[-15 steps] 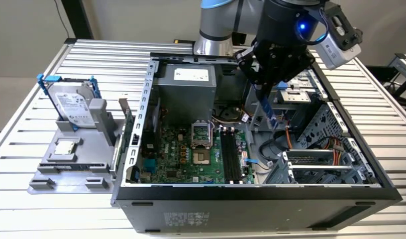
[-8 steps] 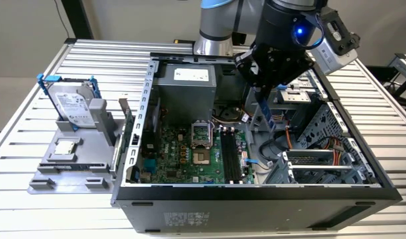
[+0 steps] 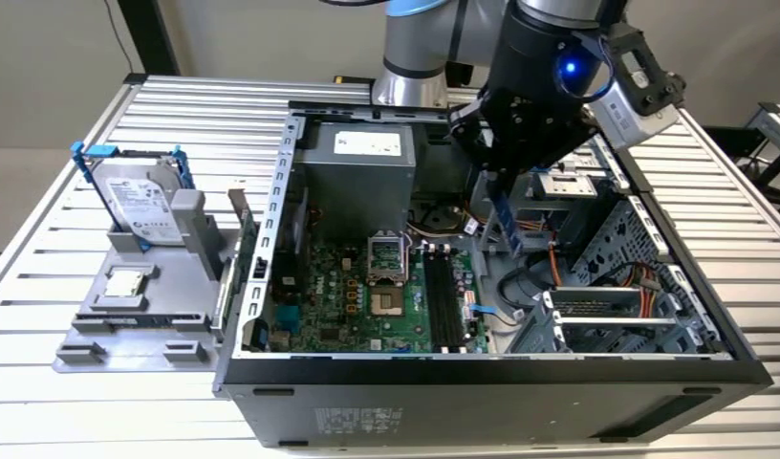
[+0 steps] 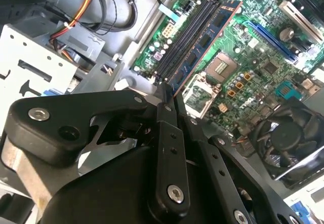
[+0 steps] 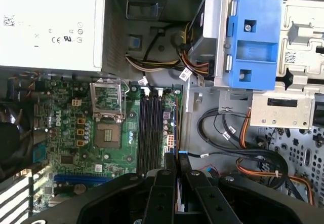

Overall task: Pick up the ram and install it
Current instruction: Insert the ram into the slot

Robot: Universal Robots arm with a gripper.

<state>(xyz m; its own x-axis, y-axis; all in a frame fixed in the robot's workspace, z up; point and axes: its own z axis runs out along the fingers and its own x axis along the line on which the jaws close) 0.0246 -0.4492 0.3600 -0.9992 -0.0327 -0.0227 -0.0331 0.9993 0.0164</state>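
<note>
Open case (image 3: 492,406), ram (image 4: 202,46) between fingers (image 4: 166,115)

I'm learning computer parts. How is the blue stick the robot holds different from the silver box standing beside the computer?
The ram stick is thin, narrow and blue; the hard drive is a thick silver box. The end effector holds the ram stick above the computer's green board; the hard drive sits in a gray holder on the table. Both stand upright.
</note>
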